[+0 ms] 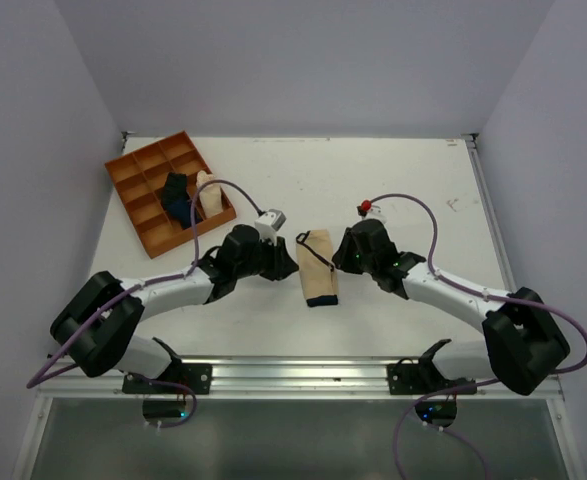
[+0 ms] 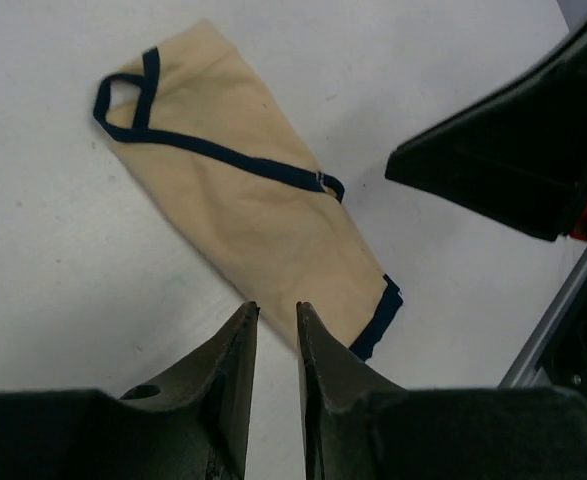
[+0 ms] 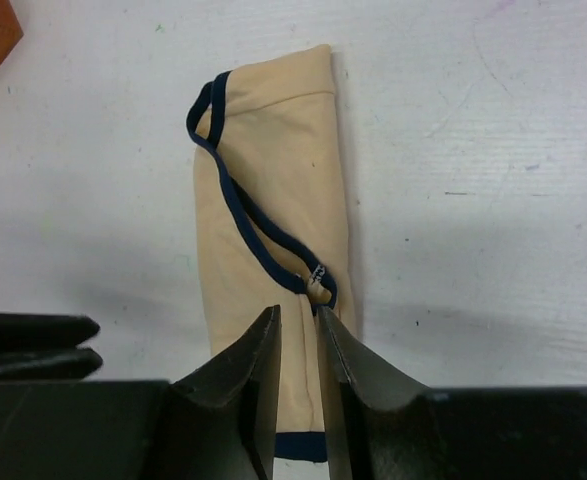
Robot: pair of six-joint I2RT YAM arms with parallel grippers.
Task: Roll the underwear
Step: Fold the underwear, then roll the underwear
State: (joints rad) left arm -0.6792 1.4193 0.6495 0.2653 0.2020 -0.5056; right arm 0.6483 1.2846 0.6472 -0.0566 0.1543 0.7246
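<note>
The underwear [image 1: 318, 267] is a beige cloth with a thin dark edge band. It lies flat on the white table, folded into a long narrow strip, between the two grippers. It also shows in the left wrist view [image 2: 253, 200] and the right wrist view [image 3: 273, 190]. My left gripper [image 1: 291, 262] [image 2: 278, 312] sits at the strip's left edge about midway along its length, jaws almost together with nothing between them. My right gripper [image 1: 341, 258] [image 3: 298, 316] hovers over the strip's near half, jaws almost together, with the cloth showing below the gap.
An orange compartment tray [image 1: 138, 215] stands at the back left. It holds a dark blue roll [image 1: 176, 195] and a paler cream roll [image 1: 209, 193]. The right arm's black body [image 2: 513, 150] shows in the left wrist view, close beyond the cloth.
</note>
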